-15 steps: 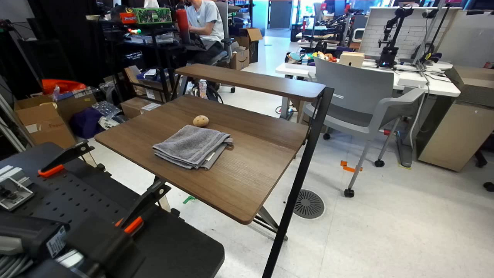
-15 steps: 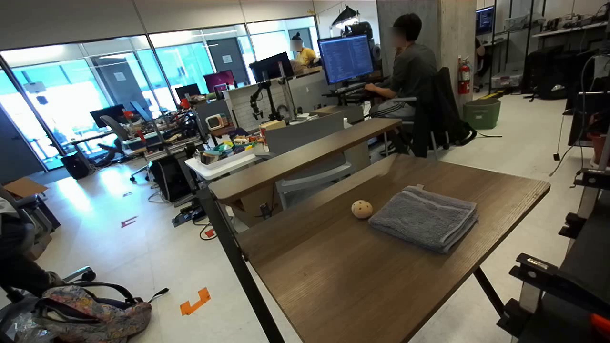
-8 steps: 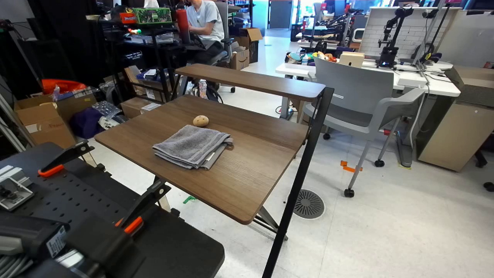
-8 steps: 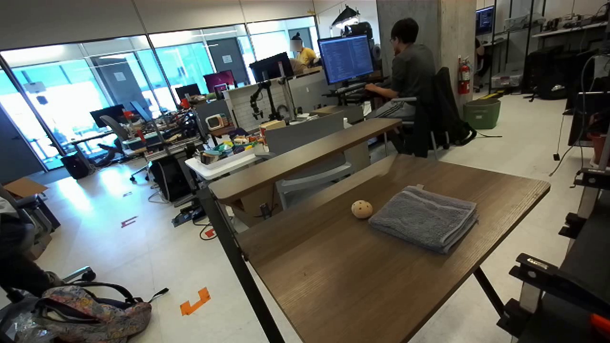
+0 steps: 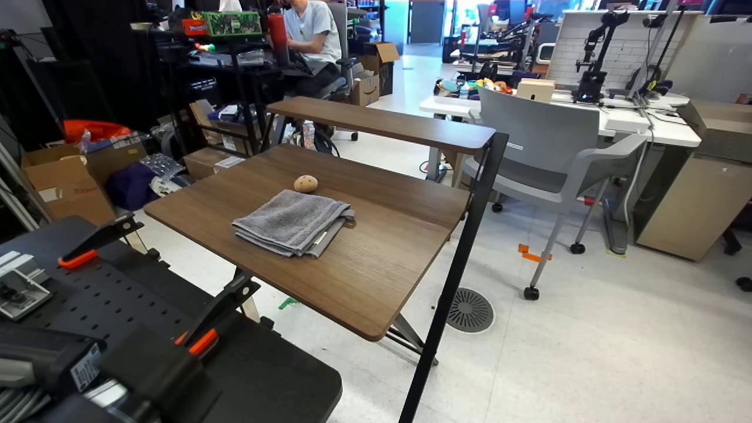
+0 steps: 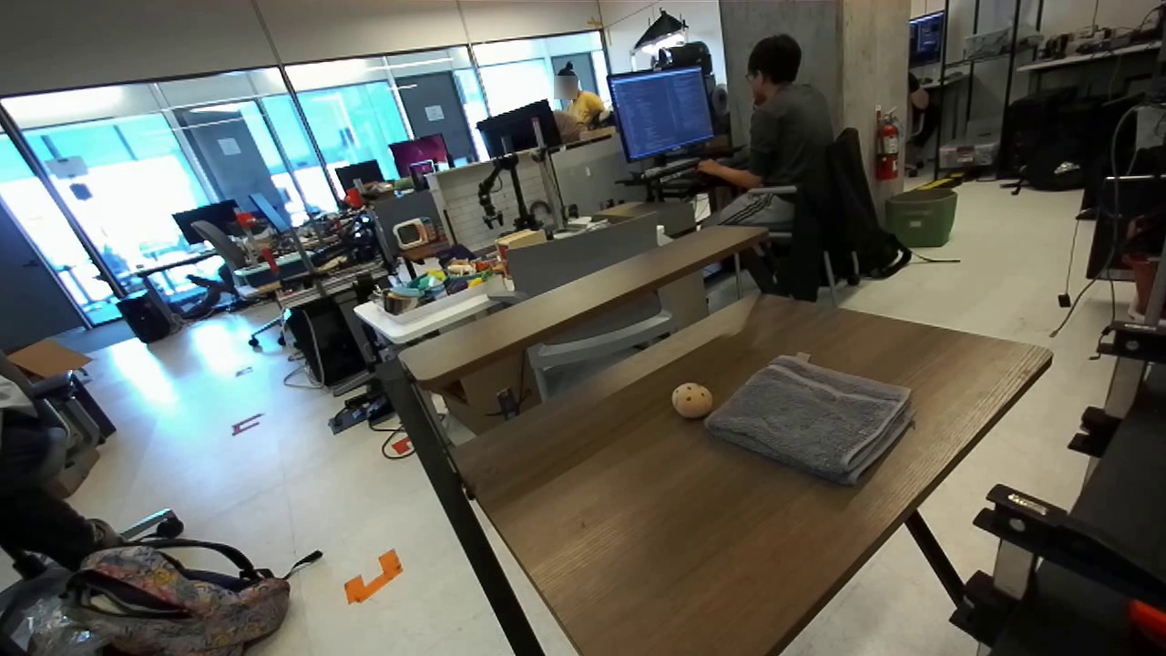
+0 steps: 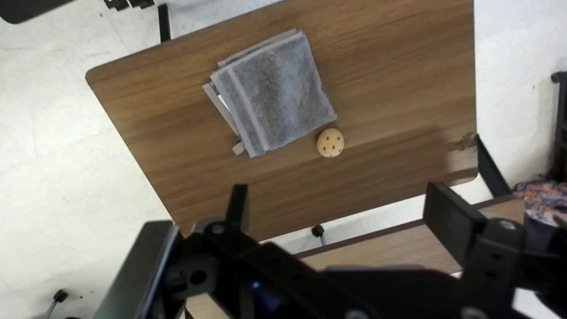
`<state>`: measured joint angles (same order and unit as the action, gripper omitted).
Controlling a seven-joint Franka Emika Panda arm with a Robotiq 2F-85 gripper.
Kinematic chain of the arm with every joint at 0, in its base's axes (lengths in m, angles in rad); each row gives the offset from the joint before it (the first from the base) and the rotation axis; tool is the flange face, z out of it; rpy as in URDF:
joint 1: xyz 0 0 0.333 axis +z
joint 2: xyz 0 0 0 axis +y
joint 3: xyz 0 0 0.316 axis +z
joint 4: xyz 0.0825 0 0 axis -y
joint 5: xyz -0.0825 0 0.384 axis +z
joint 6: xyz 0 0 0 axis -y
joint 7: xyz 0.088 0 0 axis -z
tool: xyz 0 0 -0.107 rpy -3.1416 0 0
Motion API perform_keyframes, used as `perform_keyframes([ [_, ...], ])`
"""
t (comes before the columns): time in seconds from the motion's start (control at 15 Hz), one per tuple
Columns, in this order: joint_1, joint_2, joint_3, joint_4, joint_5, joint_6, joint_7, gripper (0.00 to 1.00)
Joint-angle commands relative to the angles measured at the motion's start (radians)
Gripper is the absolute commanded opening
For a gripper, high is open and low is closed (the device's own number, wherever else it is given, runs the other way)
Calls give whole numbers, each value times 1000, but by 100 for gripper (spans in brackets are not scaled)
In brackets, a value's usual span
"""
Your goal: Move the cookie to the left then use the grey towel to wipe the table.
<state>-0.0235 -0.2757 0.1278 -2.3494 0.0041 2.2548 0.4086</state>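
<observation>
Tan and brown-spotted, the cookie (image 7: 330, 142) sits on the wood-grain counter (image 7: 390, 88), just beside the folded grey towel (image 7: 279, 93); in the wrist view, the hand (image 7: 335, 192) is spread wide, gripping nothing.

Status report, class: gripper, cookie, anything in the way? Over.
Gripper open, holding nothing. Cookie on the table, ungrasped. Folded grey towel close beside it, might crowd the grasp.
</observation>
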Motion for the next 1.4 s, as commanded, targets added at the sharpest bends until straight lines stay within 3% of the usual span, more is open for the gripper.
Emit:
perform_keyframes([
  [0.0, -29, 236, -50, 82, -5, 145, 4, 100],
  [0.13, -23, 343, -84, 129, 49, 125, -24, 100],
  [0.2, -10, 240, -82, 54, 9, 132, -2, 100],
  [0.4, -5, 353, -106, 110, 28, 132, -13, 100],
  [0.8, 1, 407, -114, 168, 15, 131, 37, 100],
  [1.2, 11, 731, -150, 486, 40, 79, 70, 100],
  [1.33, -7, 842, -113, 596, 100, 24, -52, 100],
])
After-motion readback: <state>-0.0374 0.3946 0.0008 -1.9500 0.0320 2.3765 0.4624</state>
